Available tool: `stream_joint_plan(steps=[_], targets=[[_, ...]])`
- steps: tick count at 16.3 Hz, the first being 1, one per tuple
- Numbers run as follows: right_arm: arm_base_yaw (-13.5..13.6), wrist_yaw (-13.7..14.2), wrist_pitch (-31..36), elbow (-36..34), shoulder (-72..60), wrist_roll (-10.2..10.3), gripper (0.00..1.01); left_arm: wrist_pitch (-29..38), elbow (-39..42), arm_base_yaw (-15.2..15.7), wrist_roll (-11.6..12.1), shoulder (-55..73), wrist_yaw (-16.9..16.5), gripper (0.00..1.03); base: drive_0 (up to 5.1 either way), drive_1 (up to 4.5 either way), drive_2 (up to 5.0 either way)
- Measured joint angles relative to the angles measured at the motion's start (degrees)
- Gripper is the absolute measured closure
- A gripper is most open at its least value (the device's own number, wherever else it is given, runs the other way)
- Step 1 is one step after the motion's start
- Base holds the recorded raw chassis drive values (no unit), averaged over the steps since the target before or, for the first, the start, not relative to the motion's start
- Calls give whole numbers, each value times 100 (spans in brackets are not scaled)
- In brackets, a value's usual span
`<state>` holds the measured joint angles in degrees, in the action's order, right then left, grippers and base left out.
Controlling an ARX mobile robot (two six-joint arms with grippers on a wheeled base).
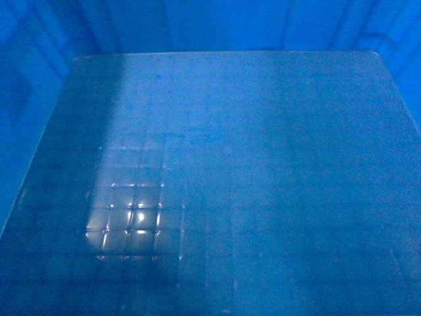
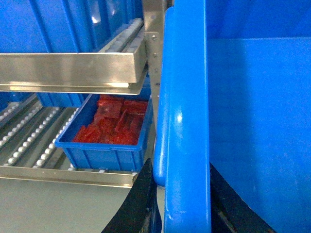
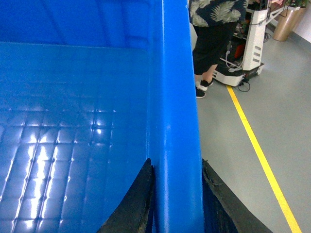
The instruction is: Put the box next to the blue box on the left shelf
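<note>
1. Left wrist view, 9 o'clock: stainless steel shelf rack [image 2: 73,68] with roller tracks [image 2: 29,138] on the lower level.
2. On those rollers sits a small blue plastic tray [image 2: 104,153] filled with red packets [image 2: 114,124]. More blue bins [image 2: 63,24] sit on the level above, at 11 o'clock.
3. Left gripper [image 2: 182,194] at 6 o'clock: black fingers [image 2: 141,204] clamped on either side of the left rim of the large bright blue open-top plastic crate [image 2: 184,121]. The jaws are narrowed to the wall's thickness and holding it.
4. The crate is just beside the rack upright, its rim above the small tray's level. I can't tell whether it touches the rack.
5. Head view: only the crate's interior fills the frame, showing a flat floor with a faint square grid [image 1: 131,217] and glare at 8 o'clock.
6. Right gripper [image 3: 177,194] at 6 o'clock in the right wrist view: black fingers [image 3: 141,204] pinch the crate's right rim and grip it.
7. At 1–3 o'clock: grey floor [image 3: 228,145], yellow floor line [image 3: 255,145], a person's legs in black shorts [image 3: 211,48], and a white machine base [image 3: 248,53].
</note>
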<state>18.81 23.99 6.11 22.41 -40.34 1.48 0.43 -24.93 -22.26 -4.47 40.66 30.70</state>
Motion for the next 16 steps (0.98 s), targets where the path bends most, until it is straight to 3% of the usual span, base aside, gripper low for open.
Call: stream_joint_plan(steps=[16], targets=[[0, 0, -4, 0, -2, 0, 82, 0, 0, 0, 2, -2, 2, 86, -505, 237, 237]])
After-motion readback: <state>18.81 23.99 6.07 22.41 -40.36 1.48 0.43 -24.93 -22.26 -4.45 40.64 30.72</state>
